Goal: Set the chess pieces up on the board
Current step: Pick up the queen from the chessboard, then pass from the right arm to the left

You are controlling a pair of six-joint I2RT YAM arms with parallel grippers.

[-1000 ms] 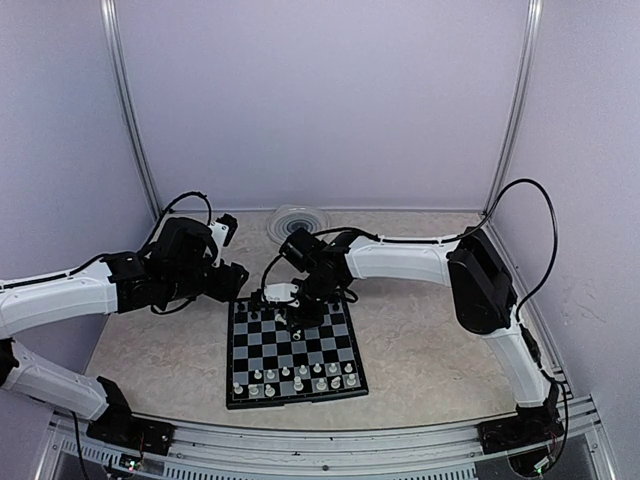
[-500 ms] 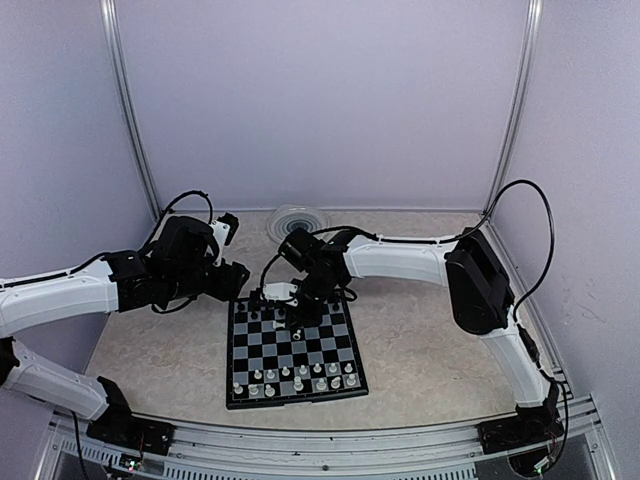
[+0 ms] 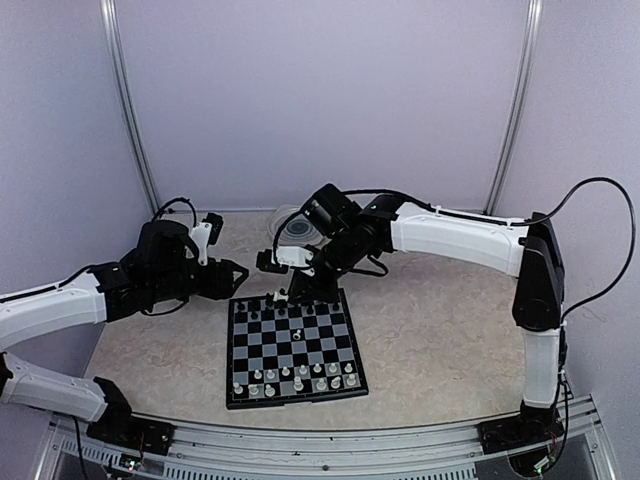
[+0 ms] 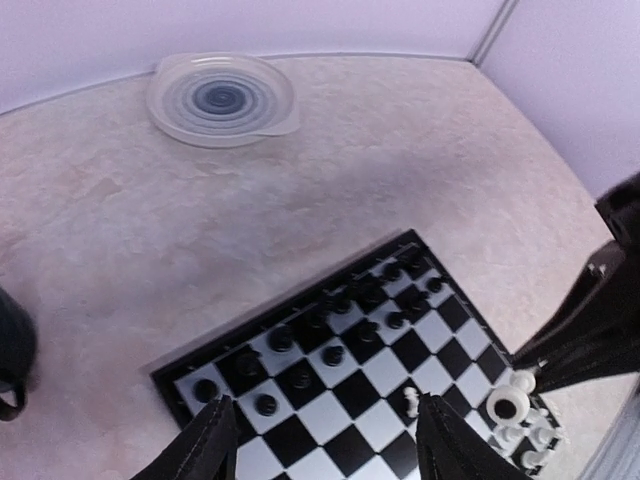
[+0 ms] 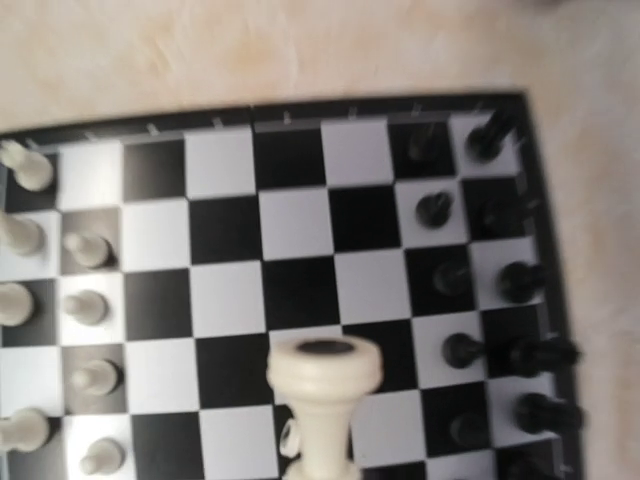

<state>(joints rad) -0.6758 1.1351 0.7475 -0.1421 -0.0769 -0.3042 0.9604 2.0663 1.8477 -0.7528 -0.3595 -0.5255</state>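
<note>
Your right gripper is pinched on a cream rook, held on its side and clear above the far-left part of the board. Its own fingers are out of the right wrist view; only the rook shows there, bottom centre. Your left gripper is spread wide with nothing between the fingers. It hovers just left of the board's far-left corner, pointing across it.

The board lies flat on the beige table, between the two arms. On it the black pieces stand along the two far rows and the cream pieces along the two near rows. A lone cream piece stands mid-board, apart from both groups; its type is too small to tell.

A clear ridged plate sits on the table behind the board, not touching it. A black part of the robot is cut off at the left edge of the left wrist view, left of the board. Exact squares for the small pieces: can't tell.
</note>
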